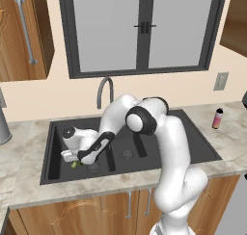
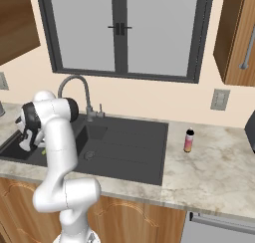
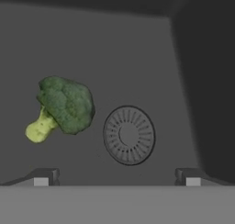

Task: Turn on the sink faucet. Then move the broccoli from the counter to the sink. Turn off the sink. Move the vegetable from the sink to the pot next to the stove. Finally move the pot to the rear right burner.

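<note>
Worktop [image 1: 29, 181]: beige marbled stone, running left and right of the basin.
Sink [image 1: 193, 142]: matte charcoal, set into the worktop; round drain [image 3: 129, 135] in the left basin floor.
Sink faucet [image 1: 104, 88]: dark gooseneck at the far rim, below the window.
Claw [image 3: 117, 176]: jaws spread wide, holding nothing, lowered into the left basin.
Bottle [image 1: 218, 118]: small, upright, far right on the worktop.
Broccoli [image 3: 62, 107]: lying on the basin floor (just left of the drain), apart from both fingertips.
</note>
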